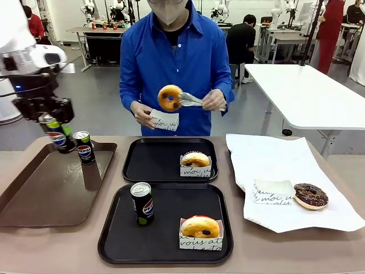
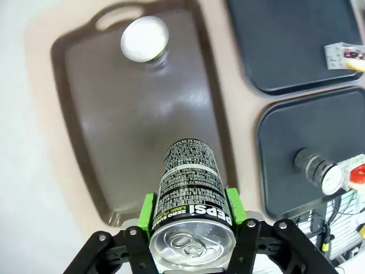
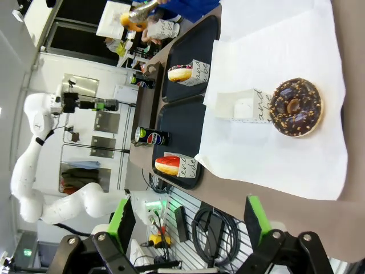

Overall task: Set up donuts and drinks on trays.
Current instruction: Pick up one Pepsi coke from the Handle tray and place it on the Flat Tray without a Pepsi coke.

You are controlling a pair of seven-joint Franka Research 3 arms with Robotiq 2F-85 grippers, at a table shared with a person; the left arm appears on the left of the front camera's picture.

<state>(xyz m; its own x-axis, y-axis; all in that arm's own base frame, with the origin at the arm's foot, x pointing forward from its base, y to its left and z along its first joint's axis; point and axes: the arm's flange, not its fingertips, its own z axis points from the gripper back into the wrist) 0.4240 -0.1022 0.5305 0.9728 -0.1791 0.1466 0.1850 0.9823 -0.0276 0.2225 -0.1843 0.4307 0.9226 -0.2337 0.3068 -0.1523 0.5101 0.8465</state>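
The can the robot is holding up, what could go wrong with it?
The left gripper pinches the held can near its top, above the brown tray; it might slip and fall. The other can stands close; a swing could knock it over.

We find the far black tray (image 1: 151, 162) bare left of its sleeved donut (image 1: 195, 159); on the near black tray (image 1: 171, 228), a can (image 1: 141, 202) and another donut (image 1: 199, 227) flank an open middle.
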